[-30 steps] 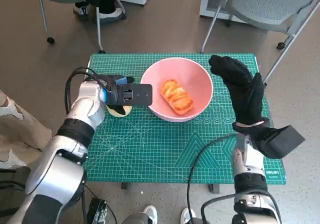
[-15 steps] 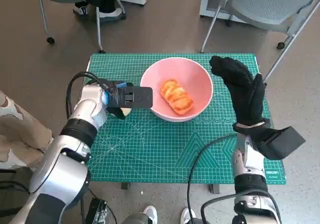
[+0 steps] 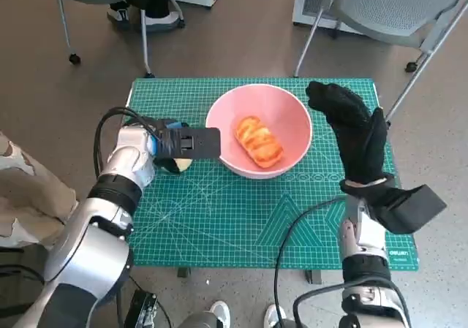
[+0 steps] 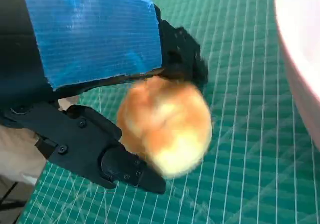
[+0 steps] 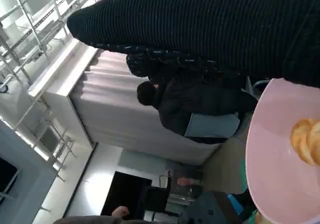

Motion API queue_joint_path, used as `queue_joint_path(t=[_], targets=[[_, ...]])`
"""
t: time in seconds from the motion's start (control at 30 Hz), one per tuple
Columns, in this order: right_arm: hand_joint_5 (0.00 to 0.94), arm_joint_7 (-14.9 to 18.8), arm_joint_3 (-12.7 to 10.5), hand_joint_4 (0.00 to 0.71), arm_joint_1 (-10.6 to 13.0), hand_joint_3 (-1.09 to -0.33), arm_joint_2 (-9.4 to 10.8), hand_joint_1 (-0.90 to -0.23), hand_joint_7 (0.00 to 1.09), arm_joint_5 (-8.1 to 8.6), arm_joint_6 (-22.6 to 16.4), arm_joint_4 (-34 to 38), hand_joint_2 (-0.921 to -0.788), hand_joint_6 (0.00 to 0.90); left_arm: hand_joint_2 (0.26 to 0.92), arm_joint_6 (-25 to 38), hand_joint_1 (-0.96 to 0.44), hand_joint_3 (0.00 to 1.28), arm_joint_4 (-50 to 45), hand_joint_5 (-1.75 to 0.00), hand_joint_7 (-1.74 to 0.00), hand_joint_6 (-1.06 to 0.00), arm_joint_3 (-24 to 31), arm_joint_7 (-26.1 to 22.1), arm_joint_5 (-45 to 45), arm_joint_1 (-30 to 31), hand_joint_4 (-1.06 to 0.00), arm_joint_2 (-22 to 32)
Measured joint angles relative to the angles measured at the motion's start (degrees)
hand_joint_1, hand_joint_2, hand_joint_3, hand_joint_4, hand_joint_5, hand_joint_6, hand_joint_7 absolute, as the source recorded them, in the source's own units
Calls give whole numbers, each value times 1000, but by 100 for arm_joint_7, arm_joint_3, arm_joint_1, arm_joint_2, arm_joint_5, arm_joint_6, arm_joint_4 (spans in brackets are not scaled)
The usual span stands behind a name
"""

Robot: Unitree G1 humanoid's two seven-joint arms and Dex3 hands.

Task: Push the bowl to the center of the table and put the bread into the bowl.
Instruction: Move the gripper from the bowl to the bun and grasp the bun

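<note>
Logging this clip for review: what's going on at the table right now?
The pink bowl sits mid-table on the green cutting mat with one piece of bread already inside. The left hand is just left of the bowl, holding a second, round bread roll over the mat, not yet in the bowl. The gloved right hand is raised beside the bowl's right rim, holding nothing.

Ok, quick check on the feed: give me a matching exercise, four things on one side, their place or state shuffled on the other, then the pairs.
Things:
1. pink bowl
2. long bread
3. round bread
4. right hand

Places or states:
A. held in the left hand, just off the bowl's side
B. lying inside the bowl
C. raised beside the bowl's rim, holding nothing
D. on the green mat, bread inside

Pairs: 1-D, 2-B, 3-A, 4-C
</note>
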Motion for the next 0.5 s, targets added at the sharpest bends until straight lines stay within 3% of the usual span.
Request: queue_joint_path(t=[0.1,0.5], targets=[[0,1,-1,225,0,-818,0,-626,469,8,10,-1,-921,62,898,88,-2,83,-5,-1147,-1109,-634,-6,184,3,3,-719,-23],[0,6,-1,225,0,-818,-2,-626,469,9,15,11,-921,62,910,94,1,80,-84,-1066,-1254,-645,20,197,-54,3,-685,-17]])
